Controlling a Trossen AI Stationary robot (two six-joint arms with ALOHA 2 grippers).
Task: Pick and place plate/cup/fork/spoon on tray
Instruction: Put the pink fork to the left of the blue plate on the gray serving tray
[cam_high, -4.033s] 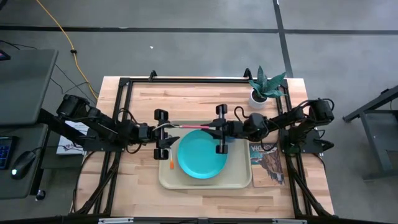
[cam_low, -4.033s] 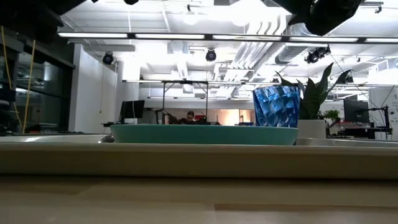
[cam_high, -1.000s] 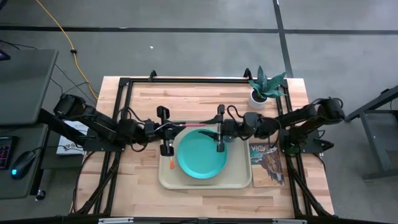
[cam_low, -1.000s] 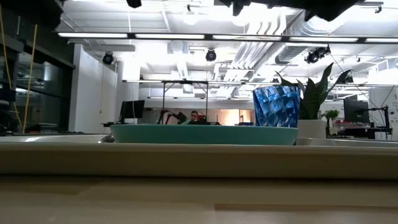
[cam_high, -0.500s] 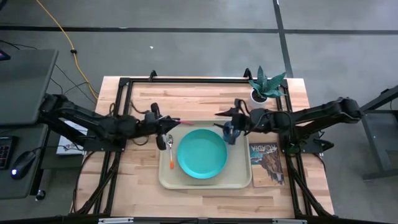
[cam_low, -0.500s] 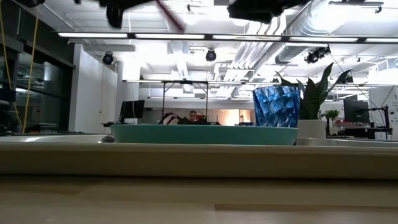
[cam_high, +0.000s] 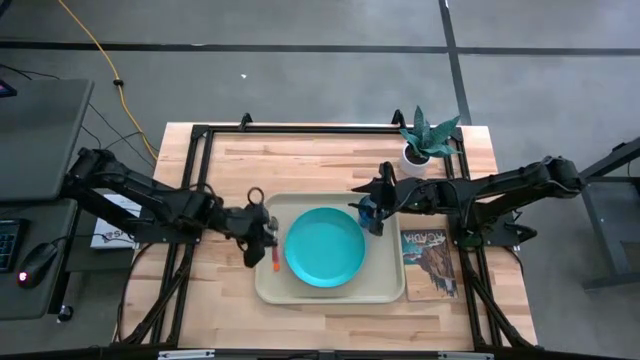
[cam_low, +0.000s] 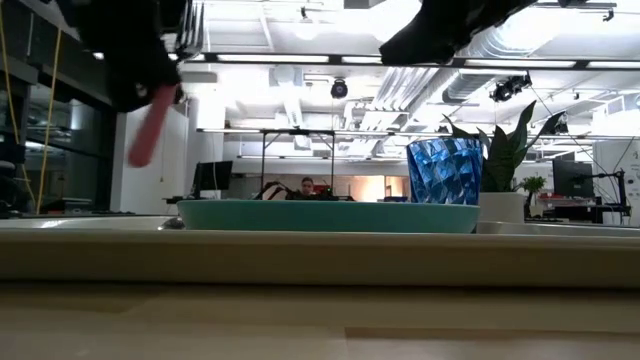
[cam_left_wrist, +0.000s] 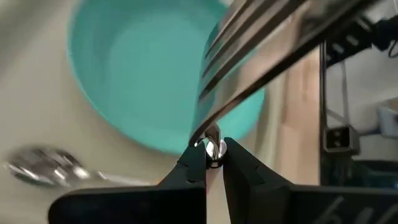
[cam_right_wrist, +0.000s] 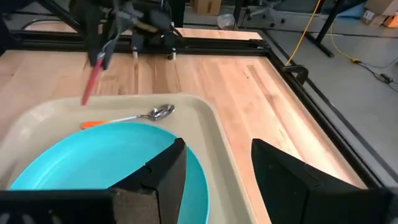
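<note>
My left gripper (cam_high: 263, 228) is shut on the fork and hovers over the left part of the beige tray (cam_high: 268, 291). The fork's red-pink handle (cam_low: 145, 125) hangs below it, and the tines (cam_left_wrist: 249, 43) point past the fingers. The turquoise plate (cam_high: 325, 247) lies in the tray's middle. The spoon (cam_high: 273, 243), orange handle toward the near edge, lies flat to the plate's left. The blue cup (cam_high: 372, 214) stands upright at the tray's far right corner. My right gripper (cam_right_wrist: 214, 168) stands open above the cup, with nothing between its fingers. My left gripper pinches the fork's metal neck (cam_left_wrist: 213, 144) between its two fingers. The fingers slant down from the table's left. The fork is lifted clear of the tray and tilted, the handle (cam_right_wrist: 93, 78) hanging down and the tines up.
A white pot with a green plant (cam_high: 418, 150) stands at the far right behind the cup. A book (cam_high: 428, 262) lies right of the tray, and papers (cam_high: 112, 232) lie at the left edge. Black frame rails run along the table's sides.
My left gripper has drawn the fork toward the table's left and near edge, sunk and rolled. The fork, level before between both grippers, now hangs handle down over the tray's left part. My right gripper has pulled back toward the right, away from the fork, to above the cup.
</note>
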